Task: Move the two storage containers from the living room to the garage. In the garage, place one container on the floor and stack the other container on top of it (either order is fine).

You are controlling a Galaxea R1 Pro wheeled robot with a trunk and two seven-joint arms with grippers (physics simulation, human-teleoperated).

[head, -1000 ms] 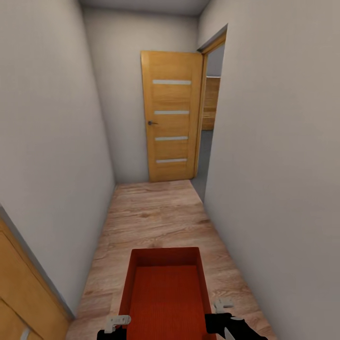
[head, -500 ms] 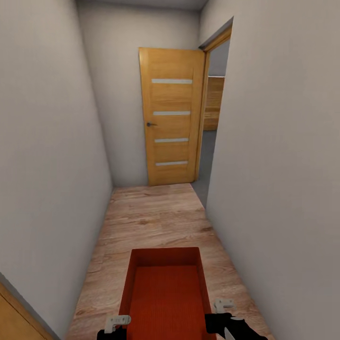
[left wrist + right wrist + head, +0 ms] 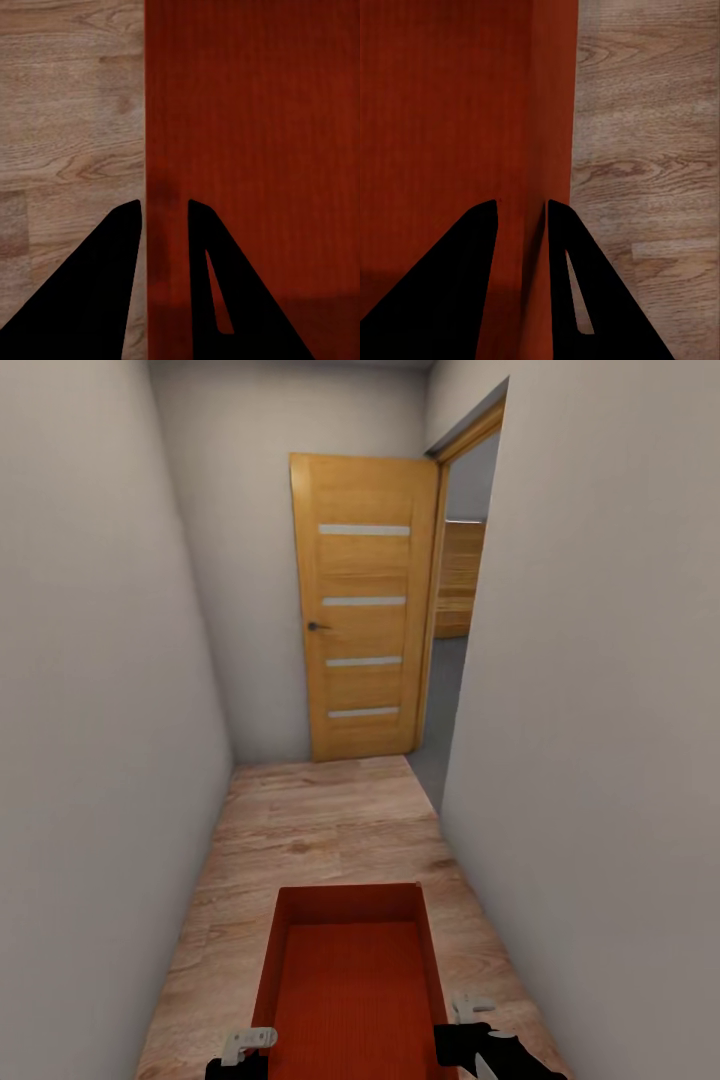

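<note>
Narrow hallway, storage container (image 3: 350,980) between both clamped tools.

Pale walls (image 3: 100,660), plank floor (image 3: 320,830), wooden door (image 3: 365,605)

Head camera high, facing down a narrow hallway, wrist cameras close over the orange-red rectangular plastic bin (image 3: 352,980) walls, all sharing bin and light wood plank floor (image 3: 320,820)

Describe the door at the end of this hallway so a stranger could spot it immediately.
Look down the narrow corridor with pale grey walls and a light wood plank floor to its far end. There stands an orange-brown wooden door, swung open beside a doorway on the right. Four thin pale horizontal strips and a small dark handle mark it.
</note>
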